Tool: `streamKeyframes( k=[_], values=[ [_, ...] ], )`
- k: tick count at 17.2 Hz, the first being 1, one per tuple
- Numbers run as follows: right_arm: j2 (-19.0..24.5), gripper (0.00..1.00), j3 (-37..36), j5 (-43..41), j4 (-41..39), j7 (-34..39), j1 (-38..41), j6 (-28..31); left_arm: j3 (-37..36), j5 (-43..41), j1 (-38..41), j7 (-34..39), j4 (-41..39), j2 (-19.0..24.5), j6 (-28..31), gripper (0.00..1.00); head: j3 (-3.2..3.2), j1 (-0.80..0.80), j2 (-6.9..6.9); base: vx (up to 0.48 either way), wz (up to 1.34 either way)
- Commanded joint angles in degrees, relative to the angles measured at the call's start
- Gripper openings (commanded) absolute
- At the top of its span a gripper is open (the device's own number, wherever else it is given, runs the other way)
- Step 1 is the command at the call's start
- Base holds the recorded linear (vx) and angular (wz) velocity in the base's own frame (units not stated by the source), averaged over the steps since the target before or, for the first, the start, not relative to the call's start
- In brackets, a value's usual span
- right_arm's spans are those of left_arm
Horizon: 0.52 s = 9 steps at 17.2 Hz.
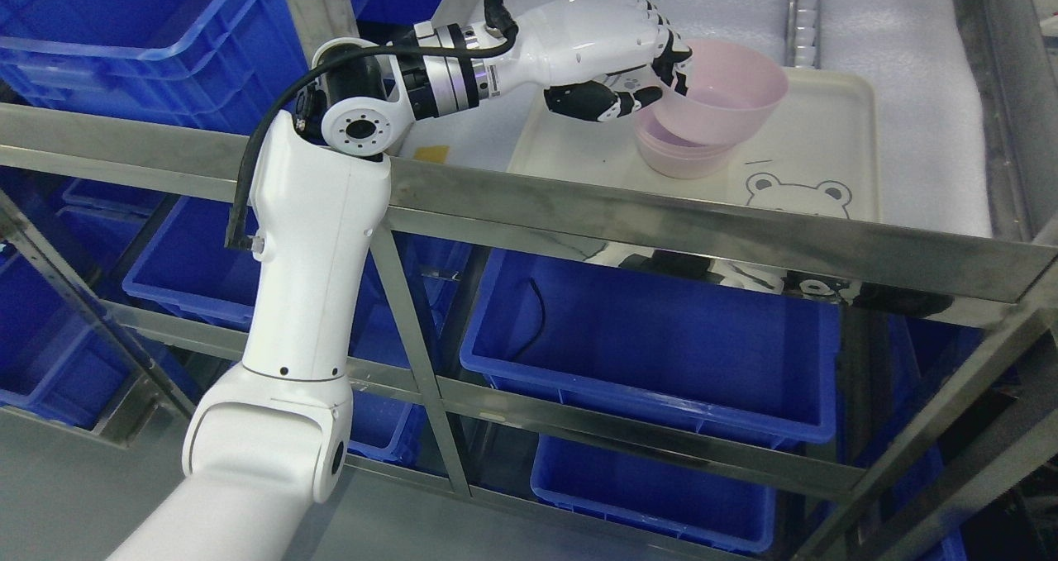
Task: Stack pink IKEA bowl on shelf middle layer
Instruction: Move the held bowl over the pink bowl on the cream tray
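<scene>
My left hand reaches over the shelf's front rail and is shut on the near rim of a pink bowl. The bowl is tilted and rests in or just above a second pink bowl standing on a cream tray with a bear drawing. The fingers curl over the rim and the thumb is under it. The right arm is out of view.
The steel shelf rail runs across in front of the tray. White foam padding lines the shelf. Blue bins fill the lower layers and another blue bin stands at the upper left.
</scene>
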Motion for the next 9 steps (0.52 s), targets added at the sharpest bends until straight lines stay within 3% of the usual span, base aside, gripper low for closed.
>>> streamKeyframes(
  k=[1,9],
  values=[
    [-1.0,1.0,0.3,0.0,-1.0,0.0,0.0,0.0,4.3,-7.3,-1.6,1.2,3.2,1.0,0.0,0.02,0.0,0.0,0.0,0.025,-0.23],
    [-1.0,1.0,0.3,-0.1,-1.0,0.0,0.0,0.0,2.2,-9.5,-1.3,2.8,5.5,1.0,0.0,0.02,0.0,0.0,-0.01,0.008,-0.05]
  ],
)
